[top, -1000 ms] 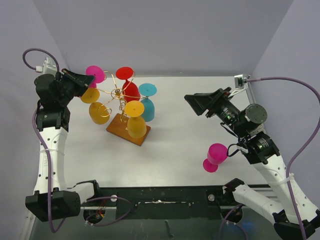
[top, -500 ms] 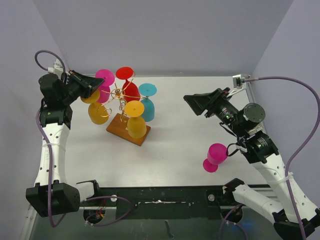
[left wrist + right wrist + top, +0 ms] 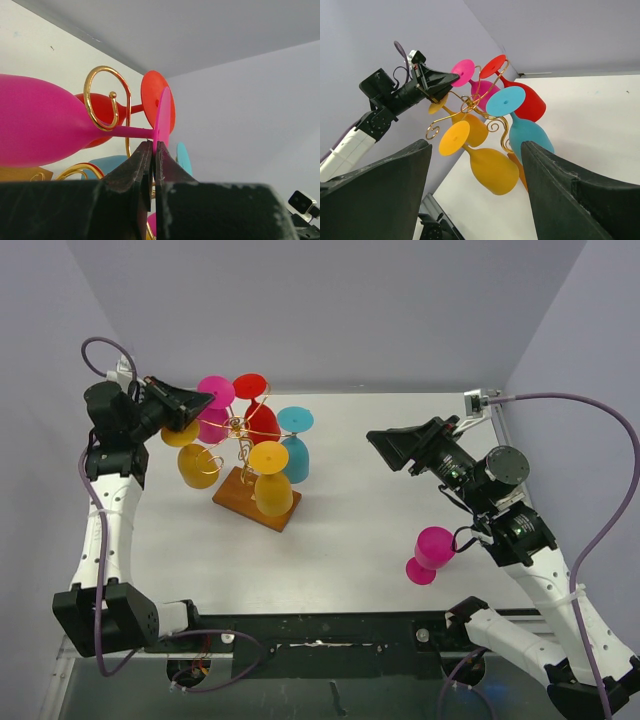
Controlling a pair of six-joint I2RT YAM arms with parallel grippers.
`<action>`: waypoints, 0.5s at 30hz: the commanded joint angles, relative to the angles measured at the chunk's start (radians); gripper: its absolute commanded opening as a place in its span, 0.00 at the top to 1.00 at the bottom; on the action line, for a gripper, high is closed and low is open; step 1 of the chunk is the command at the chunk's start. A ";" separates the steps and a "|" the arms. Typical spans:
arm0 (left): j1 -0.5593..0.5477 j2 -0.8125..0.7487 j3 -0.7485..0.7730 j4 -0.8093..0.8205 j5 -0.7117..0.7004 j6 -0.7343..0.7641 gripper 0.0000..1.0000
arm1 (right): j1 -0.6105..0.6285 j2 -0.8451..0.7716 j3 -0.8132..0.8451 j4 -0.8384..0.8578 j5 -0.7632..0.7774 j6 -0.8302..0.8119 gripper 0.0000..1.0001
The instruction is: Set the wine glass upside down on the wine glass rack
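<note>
Two arms are in view, seen from above and from each wrist. My left gripper (image 3: pixel 153 145) is pinched tight on the rim of the foot of the pink glass (image 3: pixel 40 125), and its jaws show almost no gap.

From those jaws the stem runs off to one side and crosses the lower curve of a gold curl of the rack (image 3: pixel 102 95), with the bowl beyond the curl. I cannot tell whether the stem rests on the wire. Just past the jaws hang a red glass (image 3: pixel 147 95) and a teal glass (image 3: pixel 182 157).

From above, the pink foot faces up with the bowl under it.

My right gripper (image 3: pixel 476 147) has its jaws spread wide and holds nothing. It is well apart from the rack, which sits straight ahead between the jaws. A spare glass (image 3: pixel 432 550), also pink, stands on the table (image 3: pixel 350 510) below those jaws.
</note>
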 commanded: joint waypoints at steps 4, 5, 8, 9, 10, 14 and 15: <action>0.002 0.050 0.122 0.071 0.027 0.008 1.00 | -0.003 -0.016 -0.009 0.062 0.016 -0.012 0.27; 0.002 0.058 0.132 0.063 0.024 0.015 1.00 | -0.003 -0.018 -0.009 0.060 0.017 -0.012 0.27; 0.005 0.071 0.148 0.054 0.018 0.027 1.00 | -0.004 -0.028 -0.005 0.050 0.027 -0.024 0.27; 0.007 0.072 0.148 0.055 0.014 0.028 1.00 | -0.004 -0.033 -0.002 0.041 0.033 -0.030 0.27; 0.008 0.074 0.150 0.055 0.012 0.028 1.00 | -0.005 -0.037 0.001 0.034 0.040 -0.036 0.27; 0.020 0.081 0.158 0.049 -0.003 0.037 1.00 | -0.004 -0.050 0.004 0.025 0.058 -0.051 0.27; 0.022 0.083 0.161 0.043 -0.011 0.044 1.00 | -0.004 -0.050 0.003 0.023 0.058 -0.052 0.27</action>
